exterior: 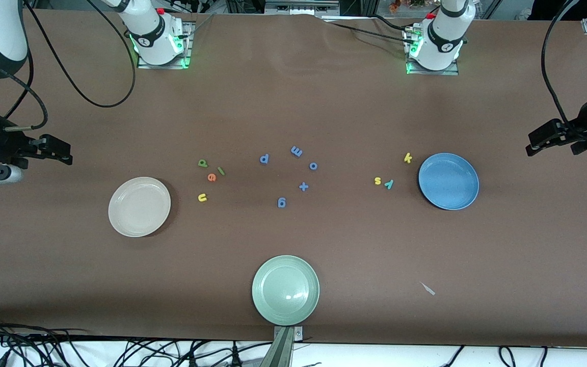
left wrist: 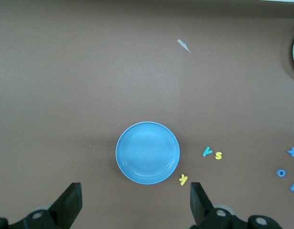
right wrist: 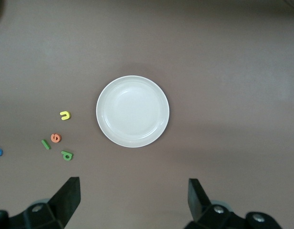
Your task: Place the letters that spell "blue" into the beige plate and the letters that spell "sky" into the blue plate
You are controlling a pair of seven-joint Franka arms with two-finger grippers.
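The beige plate [exterior: 139, 206] [right wrist: 132, 111] lies empty toward the right arm's end of the table. Beside it lie the green b [exterior: 202, 163] [right wrist: 67, 155], thin green l [exterior: 221, 171] [right wrist: 45, 144], orange e [exterior: 212, 177] [right wrist: 55, 138] and yellow u [exterior: 202, 198] [right wrist: 65, 115]. The blue plate [exterior: 448, 181] [left wrist: 147, 152] lies empty toward the left arm's end. Beside it lie the yellow k [exterior: 408, 158] [left wrist: 183, 179], yellow s [exterior: 377, 180] [left wrist: 218, 155] and teal y [exterior: 389, 184] [left wrist: 207, 151]. My right gripper [exterior: 61, 150] [right wrist: 135, 198] and left gripper [exterior: 540, 142] [left wrist: 136, 200] hang high at the table's ends, both open and empty.
A pale green plate [exterior: 285, 289] sits near the table's front edge. All-blue letters p [exterior: 264, 159], m [exterior: 296, 151], o [exterior: 313, 165], g [exterior: 282, 202] and a plus sign [exterior: 303, 186] lie mid-table. A small white scrap [exterior: 428, 289] lies nearer the front camera than the blue plate.
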